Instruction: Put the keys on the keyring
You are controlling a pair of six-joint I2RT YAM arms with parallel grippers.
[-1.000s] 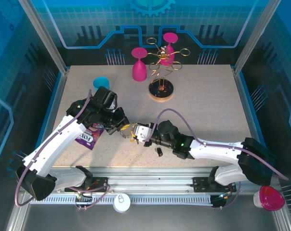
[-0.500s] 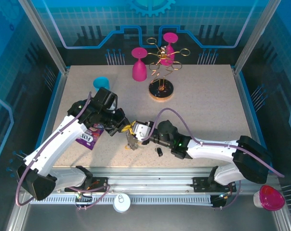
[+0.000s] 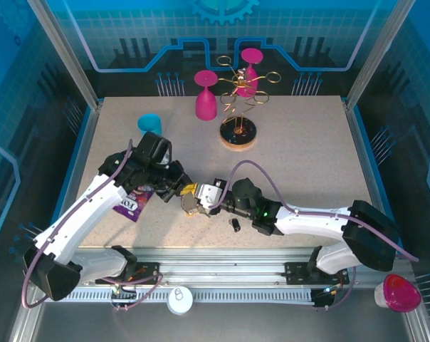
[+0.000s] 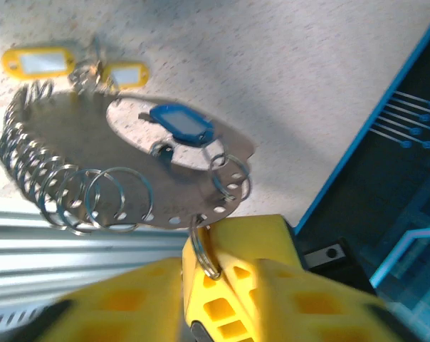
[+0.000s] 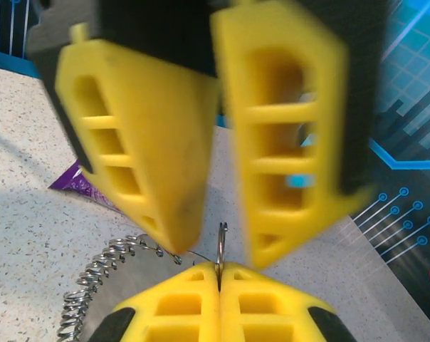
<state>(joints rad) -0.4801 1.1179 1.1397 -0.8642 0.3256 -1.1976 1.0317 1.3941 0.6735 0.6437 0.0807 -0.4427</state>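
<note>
The keyring (image 4: pixel 80 135) is a flat metal disc with punched holes, hung with several split rings, two yellow tags and a blue tag (image 4: pixel 181 122). My right gripper (image 5: pixel 218 274) is shut on one split ring (image 5: pixel 221 242) at the disc's edge, and its yellow fingers (image 4: pixel 229 242) rise from below in the left wrist view. My left gripper (image 5: pixel 221 249) is open, one finger on each side of that ring and touching nothing. Both grippers meet near the table's front middle (image 3: pixel 190 198). A small black-headed key (image 3: pixel 235 225) lies on the table just right of them.
A purple packet (image 3: pixel 133 203) lies under the left arm. A teal cup (image 3: pixel 149 122) stands at the back left. Two pink goblets (image 3: pixel 205 100) and a gold wire rack on a wooden base (image 3: pixel 238 133) stand at the back middle.
My left gripper has opened and let go of the split ring. My right gripper has shut on that ring and now holds the keyring.
</note>
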